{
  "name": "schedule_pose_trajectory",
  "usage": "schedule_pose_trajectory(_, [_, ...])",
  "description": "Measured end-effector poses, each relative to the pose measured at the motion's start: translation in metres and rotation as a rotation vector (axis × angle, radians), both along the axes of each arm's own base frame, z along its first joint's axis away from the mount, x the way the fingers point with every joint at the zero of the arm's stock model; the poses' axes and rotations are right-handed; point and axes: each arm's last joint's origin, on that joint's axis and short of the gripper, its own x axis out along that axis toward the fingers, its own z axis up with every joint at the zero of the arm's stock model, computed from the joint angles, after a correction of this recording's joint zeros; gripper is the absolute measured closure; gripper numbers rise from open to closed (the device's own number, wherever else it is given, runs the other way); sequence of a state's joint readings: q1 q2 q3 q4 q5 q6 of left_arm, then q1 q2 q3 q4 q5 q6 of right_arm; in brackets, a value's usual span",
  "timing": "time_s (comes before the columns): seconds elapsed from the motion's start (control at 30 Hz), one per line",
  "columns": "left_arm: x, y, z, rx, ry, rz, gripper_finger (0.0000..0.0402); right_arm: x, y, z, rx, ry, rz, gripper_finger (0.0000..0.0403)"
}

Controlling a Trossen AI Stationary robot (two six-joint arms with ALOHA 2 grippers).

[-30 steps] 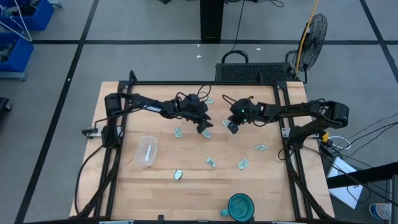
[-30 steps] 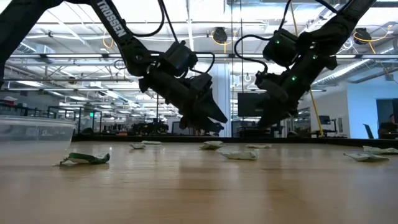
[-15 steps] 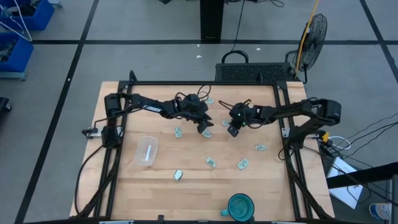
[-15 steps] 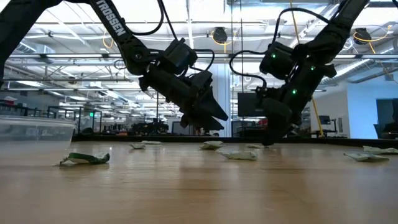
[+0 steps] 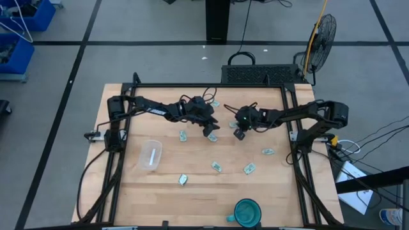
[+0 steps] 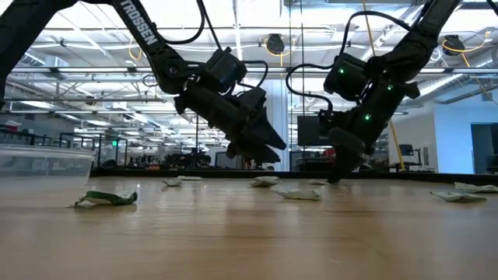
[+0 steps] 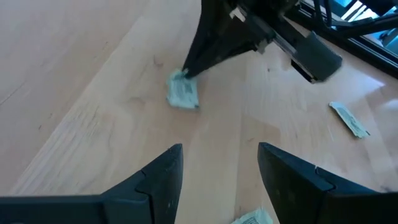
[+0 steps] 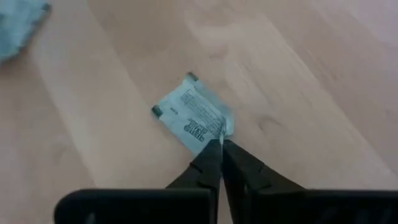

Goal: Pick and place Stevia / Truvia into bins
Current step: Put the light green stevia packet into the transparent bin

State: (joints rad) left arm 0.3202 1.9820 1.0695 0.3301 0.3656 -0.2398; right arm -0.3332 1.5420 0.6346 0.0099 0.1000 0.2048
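Note:
Several pale green and white Stevia sachets lie flat on the wooden table (image 5: pixel 160 204). My right gripper (image 8: pixel 219 142) is down at the middle of the table and is shut at one sachet (image 8: pixel 193 117). The left wrist view shows that sachet (image 7: pixel 182 93) too. My left gripper (image 7: pixel 221 155) hangs open a little to its left, above the table, over another sachet (image 5: pixel 213 138). The clear bin (image 5: pixel 151 154) stands on the table's left part, apart from both grippers. My right gripper pinches the sachet's near corner (image 8: pixel 222 129) between its two fingertips, only at their free ends. The fingers slant down onto it from the table's right side. The rest of the sachet lies flat on the table.
More sachets lie at the left (image 5: pixel 183 135), toward the near edge (image 5: pixel 183 179) (image 5: pixel 216 166) (image 5: pixel 249 168), at the right (image 5: pixel 268 151) and at the far edge (image 5: pixel 215 103). A green mug (image 5: pixel 247 211) stands at the near edge. A black frame (image 5: pixel 211 85) rims the table.
My right gripper has sunk from above the table down onto the sachet, tipping a little steeper. The sachet has kept its place.

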Motion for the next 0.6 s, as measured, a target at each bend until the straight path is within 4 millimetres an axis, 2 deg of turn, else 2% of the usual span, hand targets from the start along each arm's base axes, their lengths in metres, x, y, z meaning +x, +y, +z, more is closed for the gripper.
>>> schedule_pose_trajectory(0.3, [0.004, -0.002, 0.005, 0.114, -0.068, -0.063, 0.0190, 0.022, 0.005, 0.017, -0.090, -0.251, 0.251, 0.0402])
schedule_pose_trajectory(0.43, [0.003, -0.002, 0.005, 0.095, -0.068, -0.071, 0.0190, 0.027, 0.010, 0.021, -0.102, -0.309, 0.346, 0.0402])
schedule_pose_trajectory(0.6, [0.004, -0.007, 0.005, 0.012, -0.083, -0.151, 0.0190, 0.032, 0.012, 0.027, -0.153, -0.366, 0.348, 0.0402])
